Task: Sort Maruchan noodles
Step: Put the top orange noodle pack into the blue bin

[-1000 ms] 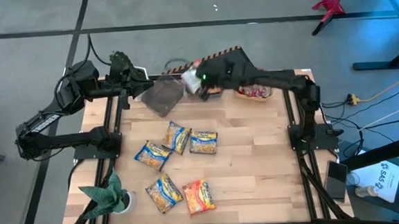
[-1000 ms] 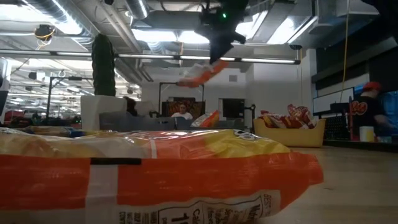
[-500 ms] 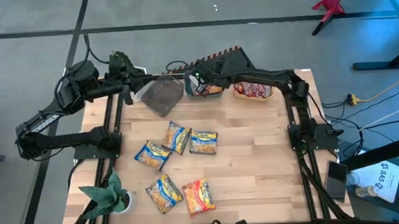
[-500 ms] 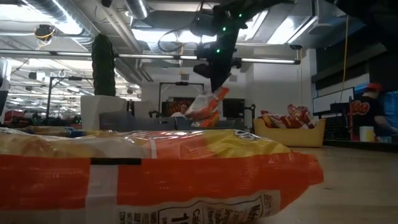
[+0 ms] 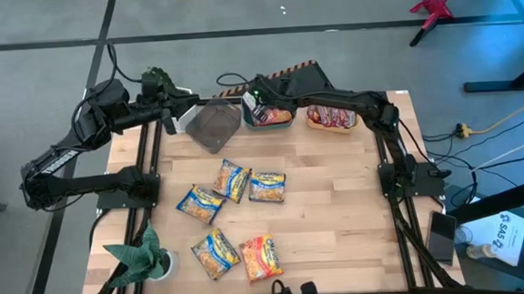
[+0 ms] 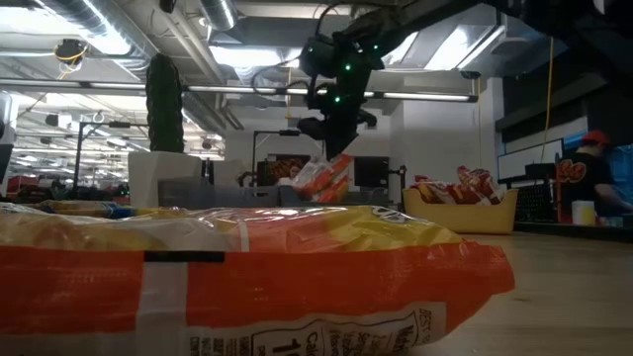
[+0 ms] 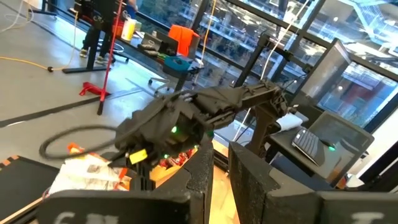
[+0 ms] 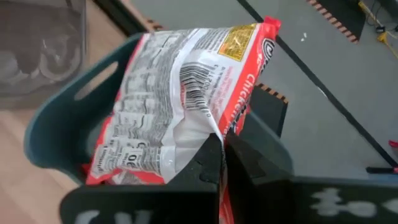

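Observation:
My right gripper (image 8: pixel 224 152) is shut on a Maruchan packet (image 8: pixel 168 106), whose white printed back with red-orange edges faces the camera. It hangs just over the teal bin (image 8: pixel 50 134) at the table's far edge. The bin (image 5: pixel 274 119) has orange packets in it. In the low view the packet (image 6: pixel 326 178) slants down below the gripper (image 6: pixel 334 138). My left gripper (image 7: pixel 221 180) is raised and level near the far left, over the grey bin (image 5: pixel 213 124). Its fingers are almost together, with nothing between them. Several blue-and-yellow packets (image 5: pixel 232 179) and an orange one (image 5: pixel 261 258) lie flat on the wood. My right gripper pinches the packet's side edge (image 8: pixel 198 138) between its two fingers (image 8: pixel 208 163), coming from above and slanting down. The packet is crumpled at the pinch. It hangs tilted over the teal bin's opening; whether its low end touches the packets inside cannot be told.
A yellow bin (image 5: pixel 333 118) with red packets stands right of the teal bin. Potted plants sit at the near left corner (image 5: pixel 141 255) and far left (image 5: pixel 158 80). An orange-yellow packet (image 6: pixel 247 267) fills the low view's foreground. A person (image 6: pixel 584 178) is in the room beyond.
My right gripper has come down with the packet, a little toward the table's far-left, to just above the teal bin. The packet was nearly level and high. It now hangs lower and tips more steeply.

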`<action>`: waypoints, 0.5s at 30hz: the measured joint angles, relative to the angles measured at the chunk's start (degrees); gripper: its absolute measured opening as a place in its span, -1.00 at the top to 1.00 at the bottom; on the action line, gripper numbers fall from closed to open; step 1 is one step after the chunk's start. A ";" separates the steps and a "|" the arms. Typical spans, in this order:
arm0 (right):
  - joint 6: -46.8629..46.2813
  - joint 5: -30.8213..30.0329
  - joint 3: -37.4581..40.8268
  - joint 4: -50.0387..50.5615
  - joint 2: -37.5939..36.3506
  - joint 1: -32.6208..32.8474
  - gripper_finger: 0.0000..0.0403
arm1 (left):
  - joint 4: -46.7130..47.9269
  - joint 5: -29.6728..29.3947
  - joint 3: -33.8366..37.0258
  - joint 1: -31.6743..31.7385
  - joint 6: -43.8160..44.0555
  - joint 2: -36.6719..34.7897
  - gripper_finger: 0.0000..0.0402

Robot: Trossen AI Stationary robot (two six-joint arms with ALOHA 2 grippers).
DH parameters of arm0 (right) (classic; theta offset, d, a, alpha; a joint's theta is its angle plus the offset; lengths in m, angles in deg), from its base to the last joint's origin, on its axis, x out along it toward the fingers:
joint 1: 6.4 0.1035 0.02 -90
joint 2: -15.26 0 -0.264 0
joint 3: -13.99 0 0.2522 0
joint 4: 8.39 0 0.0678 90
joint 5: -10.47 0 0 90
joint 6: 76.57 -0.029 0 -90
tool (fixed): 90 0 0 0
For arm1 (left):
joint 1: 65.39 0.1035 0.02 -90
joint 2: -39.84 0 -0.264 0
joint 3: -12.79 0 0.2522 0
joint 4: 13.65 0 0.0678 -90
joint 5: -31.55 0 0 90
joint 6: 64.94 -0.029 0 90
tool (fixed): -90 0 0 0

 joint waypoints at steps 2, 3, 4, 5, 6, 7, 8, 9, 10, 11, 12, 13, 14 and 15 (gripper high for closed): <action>-0.35 0.21 0.02 0.13 0.33 0.05 1.00 | 0.00 0.01 0.00 -0.02 0.00 0.00 0.78; -0.33 0.28 0.02 0.11 0.33 0.08 1.00 | 0.00 0.02 0.00 -0.01 0.00 0.00 0.78; -0.31 0.24 0.02 -0.24 0.29 0.08 1.00 | 0.00 0.00 0.00 0.00 -0.01 0.00 0.78; -0.07 0.31 0.02 -0.70 0.28 0.08 1.00 | 0.00 0.00 0.00 0.00 -0.02 0.00 0.78; 0.54 0.57 0.02 -1.17 0.28 0.08 0.99 | 0.00 0.00 0.00 0.00 -0.02 0.00 0.78; 1.34 1.28 0.02 -1.64 0.28 0.03 0.98 | 0.00 0.00 0.00 0.00 -0.02 0.00 0.78; 2.19 2.18 0.02 -2.18 0.28 0.01 0.96 | 0.00 0.00 0.00 0.00 -0.02 0.00 0.78; 2.87 3.24 0.02 -2.69 0.28 0.01 0.93 | 0.00 0.00 0.00 -0.02 -0.02 0.00 0.78; 3.25 4.34 0.02 -2.94 0.28 0.01 0.90 | 0.00 0.00 0.00 0.00 -0.02 0.00 0.78; 3.67 5.11 0.02 -2.83 0.28 0.02 0.85 | 0.00 0.00 0.00 0.00 -0.02 0.00 0.78; 3.90 5.53 0.02 -2.73 0.28 0.08 0.81 | 0.00 0.00 0.00 0.00 -0.02 0.00 0.78; 4.01 6.03 0.02 -2.71 0.28 0.23 0.76 | 0.00 0.00 0.00 -0.02 -0.03 0.00 0.78; 4.05 6.46 0.02 -2.77 0.28 0.36 0.70 | 0.00 0.01 0.00 -0.01 -0.04 0.00 0.78; 4.25 6.56 0.02 -2.80 0.26 0.41 0.64 | 0.00 0.00 0.00 0.00 -0.04 0.00 0.78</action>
